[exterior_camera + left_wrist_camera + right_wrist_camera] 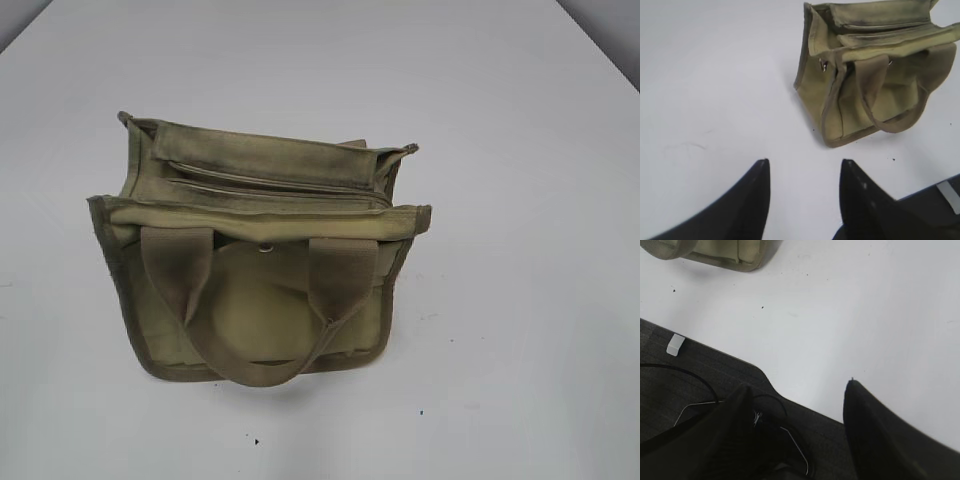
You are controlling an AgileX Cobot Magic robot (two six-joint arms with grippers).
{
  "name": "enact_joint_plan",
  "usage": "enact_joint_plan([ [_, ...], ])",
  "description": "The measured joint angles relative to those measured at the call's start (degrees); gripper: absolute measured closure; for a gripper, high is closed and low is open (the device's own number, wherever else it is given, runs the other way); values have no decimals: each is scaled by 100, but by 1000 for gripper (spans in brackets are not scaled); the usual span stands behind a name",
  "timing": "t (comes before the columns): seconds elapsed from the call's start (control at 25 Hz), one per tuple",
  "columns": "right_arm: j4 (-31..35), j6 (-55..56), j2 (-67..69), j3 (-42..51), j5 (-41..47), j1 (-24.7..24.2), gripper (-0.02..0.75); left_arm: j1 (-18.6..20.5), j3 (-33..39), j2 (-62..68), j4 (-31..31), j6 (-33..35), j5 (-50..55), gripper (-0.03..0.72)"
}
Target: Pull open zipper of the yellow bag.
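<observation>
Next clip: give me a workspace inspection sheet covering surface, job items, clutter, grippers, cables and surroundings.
Surface: white table, a few dark specks.
Job's things: yellow bag upright mid-table; zipper runs across its top panel; pull tab not discernible.
Clutter: nothing seen.
Grippers: left gripper open, empty, short of the bag; right gripper open, empty, near the table edge.
Cables: thin black and white wires below the right gripper.
Surroundings: dark grey floor with a white tape mark.

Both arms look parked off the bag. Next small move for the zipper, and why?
Probably bring the left gripper forward toward the near end of the yellow bag. Its jaws stand open over bare table, holding nothing, and the zipper on top is untouched. The right gripper sits back at the table edge, farther off. I cannot make out the pull tab yet.
</observation>
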Motion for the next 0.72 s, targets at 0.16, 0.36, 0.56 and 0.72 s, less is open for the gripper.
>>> enact_joint_plan([
  [0.16,-9,-209,-499,277,-90,0,293,0,565,-843,102,0,-23,332],
  [0.36,-22,-291,-578,325,-204,0,293,0,902,-1074,130,0,-151,332],
  [0.56,-22,-291,-578,325,-204,0,293,0,1068,-1074,205,-6,-447,332],
  [0.72,43,-291,-578,325,-208,0,293,0,1080,-1080,235,-10,-468,332],
])
